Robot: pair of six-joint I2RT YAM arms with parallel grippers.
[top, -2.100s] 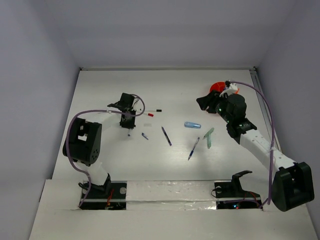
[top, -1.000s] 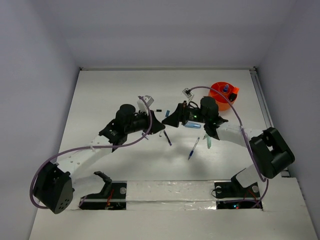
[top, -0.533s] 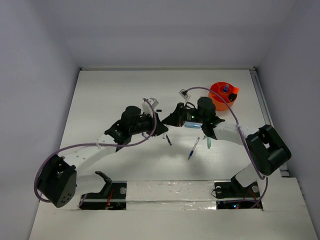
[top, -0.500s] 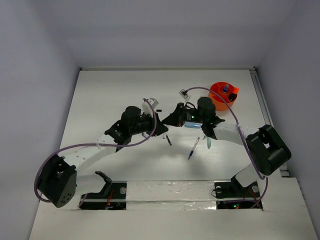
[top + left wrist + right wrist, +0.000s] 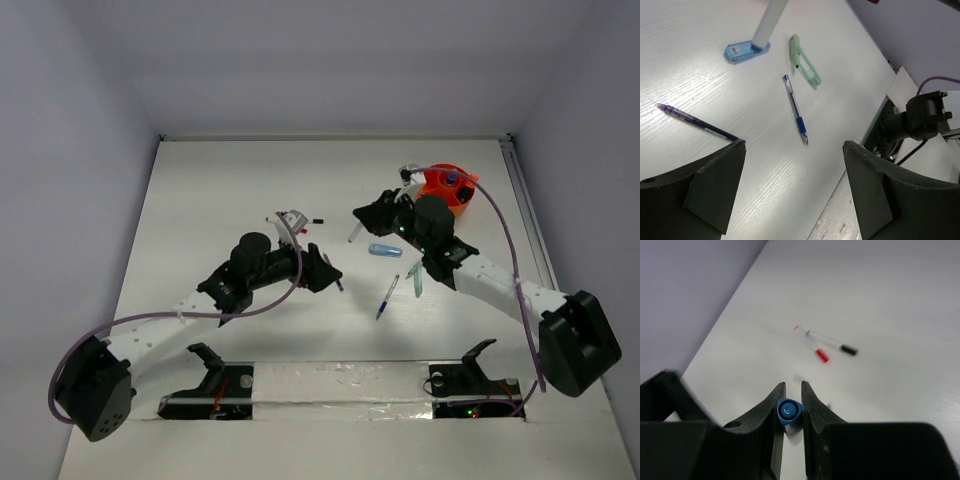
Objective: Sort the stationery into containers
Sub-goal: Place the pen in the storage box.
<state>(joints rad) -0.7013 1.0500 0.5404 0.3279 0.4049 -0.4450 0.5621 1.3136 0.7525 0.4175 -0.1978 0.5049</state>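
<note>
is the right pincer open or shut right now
Shut: the right pincer grips a blue-capped pen, both fingers pressed against its round blue end.

Wide room lies over the far-left table (image 5: 200, 190). In the middle the left gripper (image 5: 325, 272) and the right gripper (image 5: 365, 215), closed on a white pen (image 5: 354, 233), stand near each other. A blue pen (image 5: 387, 297) and a green piece (image 5: 417, 277) lie beside the right arm (image 5: 490, 282), which crosses before the cup (image 5: 447, 190).

Nothing is reading clearly anywhere. The light-blue piece (image 5: 742, 51) is carrying a small pale label (its marks too tiny to make out), and the blue pen (image 5: 796, 111) and white pen (image 5: 769, 20) are showing no legible print.
</note>
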